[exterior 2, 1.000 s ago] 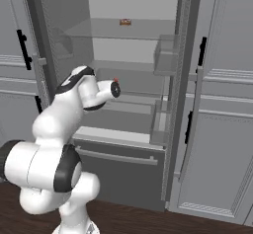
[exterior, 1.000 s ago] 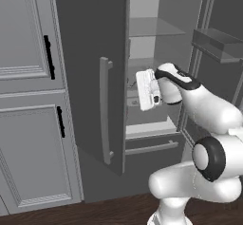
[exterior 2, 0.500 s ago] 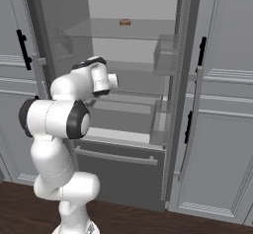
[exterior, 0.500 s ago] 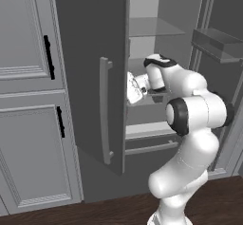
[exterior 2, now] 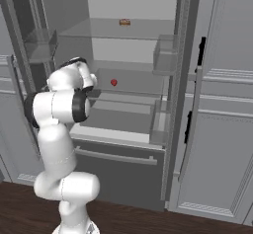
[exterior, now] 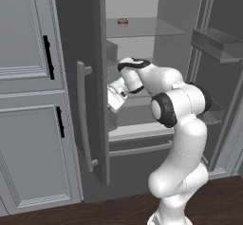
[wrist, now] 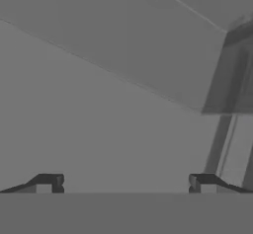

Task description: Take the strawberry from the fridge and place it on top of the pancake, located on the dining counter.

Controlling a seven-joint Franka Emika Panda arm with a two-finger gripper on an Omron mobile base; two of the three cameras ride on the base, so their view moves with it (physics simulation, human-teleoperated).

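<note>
Fridge (exterior: 90,39) doors stand open in the left base view, the gripper (exterior: 114,99) sitting at centre-left, just beside the left door's inner face; a small brown-and-tan item (exterior: 123,21) lies on the upper shelf near the top of the frame. Right base view: the strawberry (exterior 2: 114,82) rests on a middle glass shelf, slightly left of centre, right of the arm's bent wrist and apart from it. Hand view: the fingertips (wrist: 49,183) sit far apart at the bottom corners, released, nothing between them, facing plain grey fridge surfaces.
</note>
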